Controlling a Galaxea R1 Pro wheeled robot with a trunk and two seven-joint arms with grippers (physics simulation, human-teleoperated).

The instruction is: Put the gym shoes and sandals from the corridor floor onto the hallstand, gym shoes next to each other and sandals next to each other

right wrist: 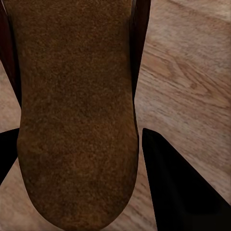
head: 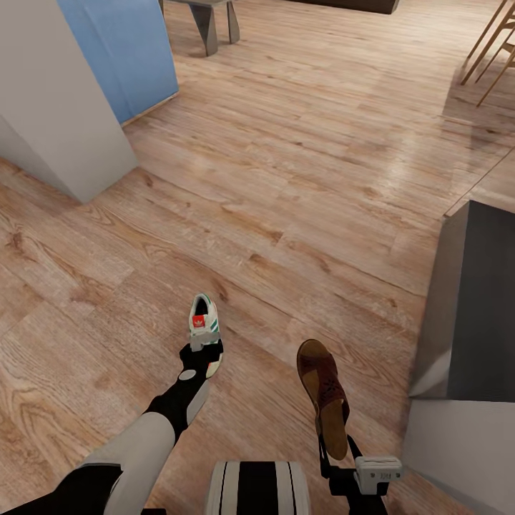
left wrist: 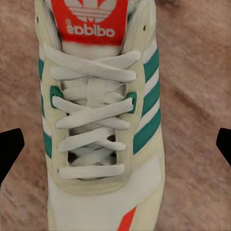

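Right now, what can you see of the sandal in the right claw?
The sandal is dark brown and leather-looking, with a wide perforated strap over the toe end and a tan footbed. In the head view it points away from the robot, heel nearest. The right claw grips its heel end, one finger on each side. Wooden floor lies beneath; whether the sandal touches it is unclear.

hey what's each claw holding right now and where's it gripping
The left claw is open around a gym shoe, not holding it. The right claw is holding a sandal at the heel end.
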